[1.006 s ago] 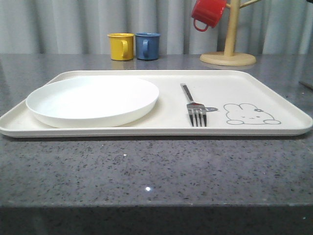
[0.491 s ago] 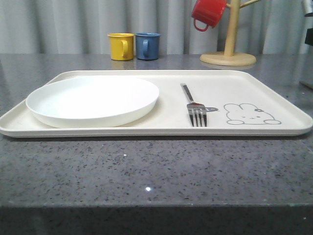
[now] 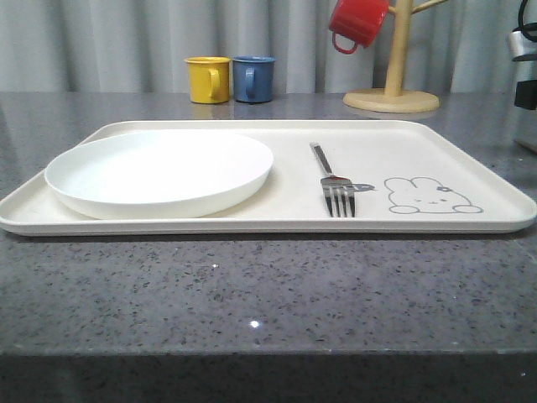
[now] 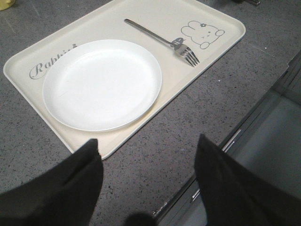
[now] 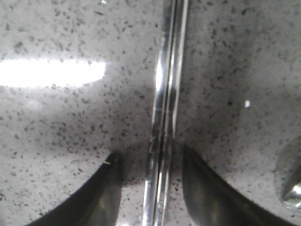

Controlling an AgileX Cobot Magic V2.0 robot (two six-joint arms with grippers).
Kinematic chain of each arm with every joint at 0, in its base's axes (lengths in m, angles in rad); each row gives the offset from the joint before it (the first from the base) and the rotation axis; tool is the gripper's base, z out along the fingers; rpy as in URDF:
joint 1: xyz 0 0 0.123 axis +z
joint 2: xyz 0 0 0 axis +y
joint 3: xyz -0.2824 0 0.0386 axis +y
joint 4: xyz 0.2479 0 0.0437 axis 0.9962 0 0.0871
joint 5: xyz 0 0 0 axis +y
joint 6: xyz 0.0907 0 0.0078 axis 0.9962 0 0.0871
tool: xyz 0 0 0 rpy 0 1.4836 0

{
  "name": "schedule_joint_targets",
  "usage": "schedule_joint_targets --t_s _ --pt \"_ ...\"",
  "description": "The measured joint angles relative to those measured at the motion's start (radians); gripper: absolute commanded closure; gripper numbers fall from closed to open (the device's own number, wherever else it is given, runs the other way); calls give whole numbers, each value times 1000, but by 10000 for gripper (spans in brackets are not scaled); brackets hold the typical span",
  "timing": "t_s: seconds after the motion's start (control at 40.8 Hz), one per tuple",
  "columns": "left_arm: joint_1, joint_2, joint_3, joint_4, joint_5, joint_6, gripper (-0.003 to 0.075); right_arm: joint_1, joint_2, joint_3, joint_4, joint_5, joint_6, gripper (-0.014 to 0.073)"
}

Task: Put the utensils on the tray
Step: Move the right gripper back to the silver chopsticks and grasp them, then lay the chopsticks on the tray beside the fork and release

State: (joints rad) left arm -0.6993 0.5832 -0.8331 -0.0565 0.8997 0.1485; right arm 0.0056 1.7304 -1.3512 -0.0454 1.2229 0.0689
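Observation:
The cream tray lies across the grey counter. It holds the white plate on its left half and the silver fork beside the rabbit drawing. The tray, plate and fork also appear in the left wrist view. My left gripper hangs open above the counter's front edge, holding nothing. In the right wrist view the pair of chopsticks lies on the counter. My right gripper is open and low over it, a finger on each side with gaps.
Yellow and blue mugs stand behind the tray. A red mug hangs on a wooden stand at the back right. Part of my right arm is at the right edge. A shiny metal piece lies near the chopsticks.
My right arm has come into sight at the front view's right edge and moved lower. Tray, plate and fork have not moved.

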Motion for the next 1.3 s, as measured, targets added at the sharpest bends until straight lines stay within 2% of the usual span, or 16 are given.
schedule_joint_targets --t_s 0.147,0.221,0.564,0.785,0.883,1.055,1.301 --pt "0 0 0 0 0 0 310 -2 1 0 -11 0 0 491" --pt "0 0 0 0 0 0 310 -4 1 0 -18 0 0 529" --pt "0 0 0 0 0 0 310 19 -8 -49 25 0 0 530" --pt "0 0 0 0 0 0 310 181 -74 -120 148 0 8 526" --pt "0 0 0 0 0 0 310 243 -74 -124 195 2 58 526" --pt "0 0 0 0 0 0 310 316 -38 -124 205 4 183 526" --pt "0 0 0 0 -1 0 310 346 46 -124 263 4 249 510"
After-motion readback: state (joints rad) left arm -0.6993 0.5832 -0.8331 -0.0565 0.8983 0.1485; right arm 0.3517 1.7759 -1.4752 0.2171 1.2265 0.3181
